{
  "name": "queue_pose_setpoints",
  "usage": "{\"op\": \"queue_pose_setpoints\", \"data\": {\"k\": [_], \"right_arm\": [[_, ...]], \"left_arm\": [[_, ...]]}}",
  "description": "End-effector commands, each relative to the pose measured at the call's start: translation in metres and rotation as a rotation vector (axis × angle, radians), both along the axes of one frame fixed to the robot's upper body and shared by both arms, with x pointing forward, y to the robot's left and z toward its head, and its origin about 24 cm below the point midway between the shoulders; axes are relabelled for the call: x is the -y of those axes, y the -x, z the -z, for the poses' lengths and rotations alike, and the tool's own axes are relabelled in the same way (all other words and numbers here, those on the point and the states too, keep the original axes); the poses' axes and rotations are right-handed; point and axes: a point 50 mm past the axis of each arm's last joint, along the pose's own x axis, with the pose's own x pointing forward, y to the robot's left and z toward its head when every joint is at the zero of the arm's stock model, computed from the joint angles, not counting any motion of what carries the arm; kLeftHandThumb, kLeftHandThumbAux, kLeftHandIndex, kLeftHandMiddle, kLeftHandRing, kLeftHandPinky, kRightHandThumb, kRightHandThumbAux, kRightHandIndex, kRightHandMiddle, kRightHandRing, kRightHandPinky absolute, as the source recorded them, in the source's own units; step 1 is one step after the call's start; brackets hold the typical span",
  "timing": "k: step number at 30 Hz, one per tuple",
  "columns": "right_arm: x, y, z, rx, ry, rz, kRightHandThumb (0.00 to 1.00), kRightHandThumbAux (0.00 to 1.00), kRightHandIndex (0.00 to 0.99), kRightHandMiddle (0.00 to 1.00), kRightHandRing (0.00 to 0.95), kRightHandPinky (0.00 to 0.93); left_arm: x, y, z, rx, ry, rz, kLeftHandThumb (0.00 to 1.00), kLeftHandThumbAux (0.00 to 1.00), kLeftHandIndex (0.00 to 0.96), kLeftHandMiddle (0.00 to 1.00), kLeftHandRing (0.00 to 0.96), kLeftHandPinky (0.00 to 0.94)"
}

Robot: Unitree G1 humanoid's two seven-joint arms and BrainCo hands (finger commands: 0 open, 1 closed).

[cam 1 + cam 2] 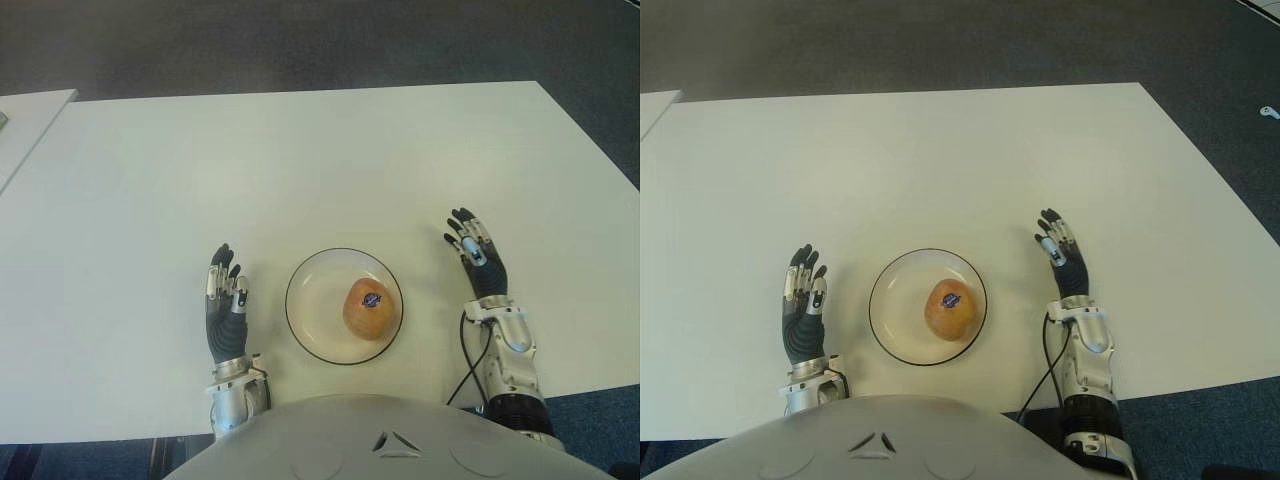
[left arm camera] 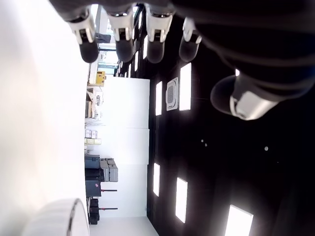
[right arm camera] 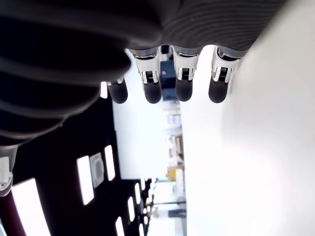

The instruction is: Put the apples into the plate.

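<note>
One orange-red apple (image 1: pixel 367 308) with a small dark sticker lies inside a clear round plate (image 1: pixel 306 305) with a dark rim, near the front edge of the white table (image 1: pixel 300 160). My left hand (image 1: pixel 225 290) shows to the left of the plate, fingers straight and holding nothing. My right hand (image 1: pixel 472 250) shows to the right of the plate, fingers likewise stretched out and empty. In the left wrist view the fingertips (image 2: pixel 122 49) are extended with nothing between them. The right wrist view shows its fingertips (image 3: pixel 184 88) the same way. No other apple is in view.
A second pale table (image 1: pixel 25 125) stands at the far left. Dark carpet (image 1: pixel 330 40) surrounds the white table. A black cable (image 1: pixel 465 365) runs beside my right forearm. My own grey torso (image 1: pixel 380 440) fills the near edge of the eye views.
</note>
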Motion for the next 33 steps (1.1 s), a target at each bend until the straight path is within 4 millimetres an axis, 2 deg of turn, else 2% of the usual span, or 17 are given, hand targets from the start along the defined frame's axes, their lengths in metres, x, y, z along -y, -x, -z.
{"op": "queue_pose_setpoints", "data": {"k": [1, 5, 9, 19, 26, 33], "right_arm": [[-0.011, 0.006, 0.006, -0.004, 0.016, -0.026, 0.116, 0.453, 0.040, 0.021, 0.002, 0.045], [-0.015, 0.009, 0.012, -0.023, 0.015, -0.037, 0.117, 0.485, 0.037, 0.025, 0.008, 0.046], [-0.028, 0.017, 0.019, -0.030, -0.024, -0.031, 0.119, 0.500, 0.049, 0.040, 0.019, 0.056], [-0.041, 0.021, 0.023, -0.059, -0.087, -0.028, 0.142, 0.522, 0.075, 0.057, 0.029, 0.066], [-0.048, 0.024, 0.026, -0.061, -0.106, -0.015, 0.139, 0.535, 0.057, 0.039, 0.013, 0.043], [-0.054, 0.032, 0.027, -0.068, -0.110, -0.004, 0.133, 0.536, 0.034, 0.040, 0.011, 0.037]], "left_arm": [[-0.001, 0.004, 0.018, -0.112, -0.006, -0.023, 0.113, 0.396, 0.037, 0.044, 0.033, 0.062], [-0.002, 0.004, 0.020, -0.121, 0.002, -0.024, 0.117, 0.401, 0.033, 0.037, 0.027, 0.051], [-0.004, 0.007, 0.025, -0.156, 0.004, -0.021, 0.119, 0.405, 0.028, 0.030, 0.019, 0.047], [-0.006, 0.009, 0.029, -0.194, 0.002, 0.020, 0.110, 0.423, 0.005, 0.008, 0.001, 0.032], [-0.005, 0.011, 0.028, -0.212, -0.001, 0.069, 0.090, 0.439, 0.000, 0.003, 0.000, 0.028], [-0.009, 0.021, 0.027, -0.287, -0.031, 0.074, 0.073, 0.424, 0.000, 0.000, 0.000, 0.020]]}}
